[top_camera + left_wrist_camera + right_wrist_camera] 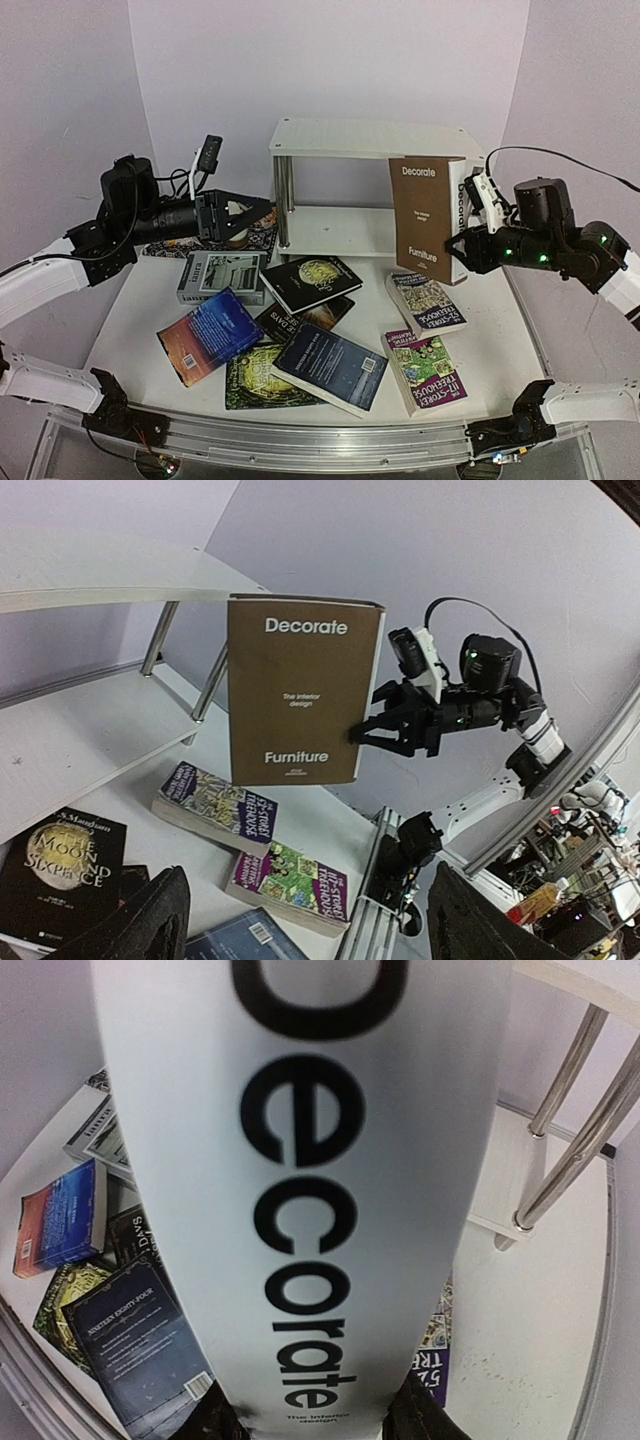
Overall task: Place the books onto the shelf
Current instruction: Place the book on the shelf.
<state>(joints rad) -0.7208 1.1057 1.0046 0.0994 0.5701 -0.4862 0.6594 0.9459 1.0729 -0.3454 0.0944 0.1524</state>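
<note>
Pinches, with the right black two-finger gripper (462, 245), the white spine of a thick brown hardback (428, 215) titled "Decorate Furniture", jaws part-way closed around it. Holds that book upright at the right end of the white two-tier chrome-legged shelf (340, 135), by its front edge; cannot tell whether it rests on the lower tier. Shows the left black gripper (255, 215) spread wide and empty, left of the shelf. Finds other books flat on the white table (500, 340), among them two purple Treehouse paperbacks (427, 300).
</note>
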